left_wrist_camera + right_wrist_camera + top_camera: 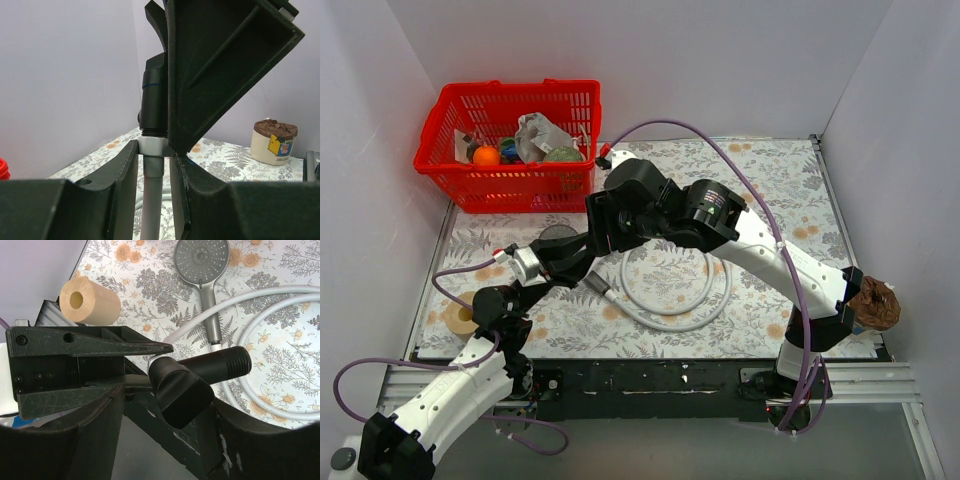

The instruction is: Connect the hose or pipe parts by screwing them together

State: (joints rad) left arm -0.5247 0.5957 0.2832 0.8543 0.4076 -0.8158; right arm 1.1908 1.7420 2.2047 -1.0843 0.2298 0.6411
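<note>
The left gripper (152,150), reaching from the near left, clamps the hose (151,200) by its metal nut (154,146), while the right gripper (603,232), arm folded back leftward, gapes around the black threaded fitting (200,372).

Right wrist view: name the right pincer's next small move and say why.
Probably close the right pincer on the black threaded fitting and turn it: it stands open around the fitting, while the left pincer clamps the hose by the metal nut.

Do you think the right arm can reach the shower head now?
Probably yes: the shower head lies uncovered beyond the right gripper, though the left gripper, holding the hose, stands close by.
</note>
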